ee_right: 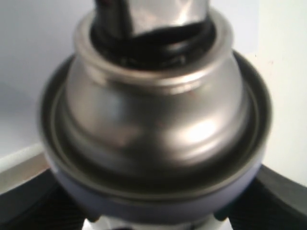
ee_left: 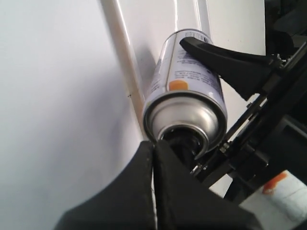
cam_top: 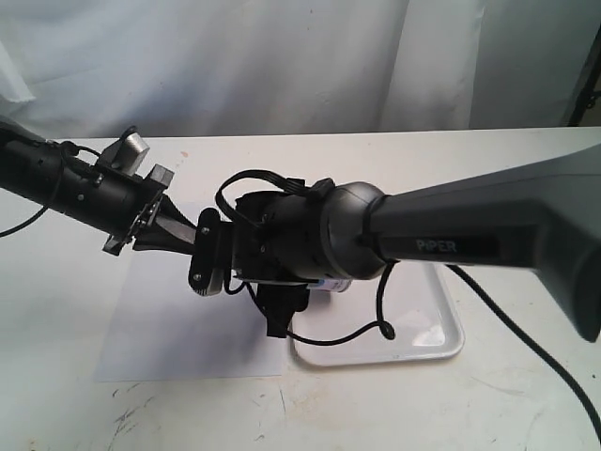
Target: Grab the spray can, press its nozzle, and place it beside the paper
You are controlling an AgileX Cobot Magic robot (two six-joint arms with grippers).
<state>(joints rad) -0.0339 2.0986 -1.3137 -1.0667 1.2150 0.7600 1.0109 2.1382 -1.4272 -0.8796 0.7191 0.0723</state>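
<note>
Because the right arm (cam_top: 470, 225) reaches across the middle of the exterior view, it hides nearly all of the work. Only a pale sliver of the spray can (cam_top: 335, 285) shows under its wrist, lifted off the table (cam_top: 526, 413) above the left edge of the tray (cam_top: 441, 343). The paper (cam_top: 178, 324) lies flat just left of that tray. From the far left, the left gripper (cam_top: 176, 230) points in toward the can.

Seen from the left wrist, the can lies tilted with its silver shoulder toward the camera and the tray rim (ee_left: 122, 57) behind it. One black finger (ee_left: 216, 57) of the other arm lies across the label. The left gripper has its two tips pressed together, a thin seam between them, right against the nozzle (ee_left: 181, 140). I cannot tell whether the button is pushed down.

From the right wrist, the dome fills the view, and the right gripper (ee_right: 153, 218) clamps the can's body between dark pads (ee_right: 24, 211) at either side.

I judge the risk to lie in that narrow contact. Closed tips on so small a button could slide off the rounded shoulder. A push off the can's axis could twist it in the pads, or drop it onto the tray rather than beside the paper.
</note>
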